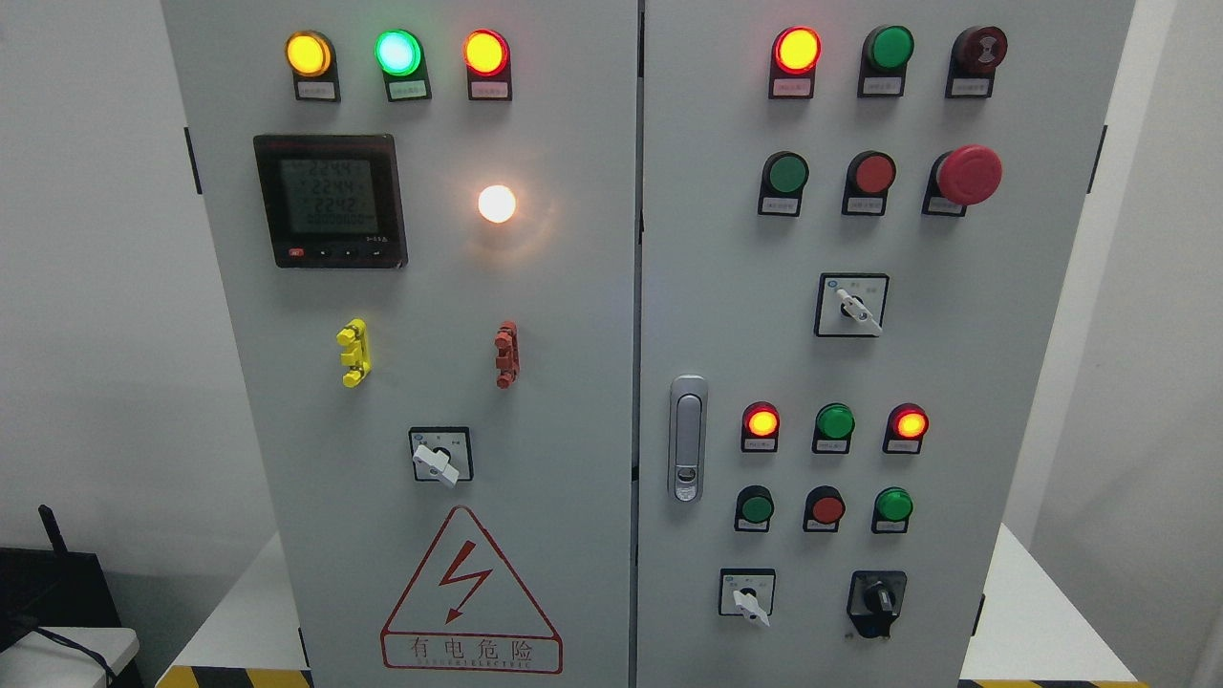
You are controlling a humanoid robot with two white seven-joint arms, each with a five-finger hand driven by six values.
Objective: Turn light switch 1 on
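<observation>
pointing lower right, rotary switch point(440, 457) handle, axis diagonal, on cabinet point(573, 382).

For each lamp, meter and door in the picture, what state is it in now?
Top-left yellow lamp: lit.
Green lamp: lit.
Red lamp: lit.
White lamp: lit, bright.
Meter: display on.
Right door's top red lamp: lit.
Top green lamp: dark.
Cabinet doors: closed.
Robot hands: not in view.

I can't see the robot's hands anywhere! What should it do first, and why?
Probably raise one hand into view toward the cabinet. No hand shows yet, and which control is switch 1 is unclear: the labels are too small to read. The white rotary switch is one candidate.
</observation>
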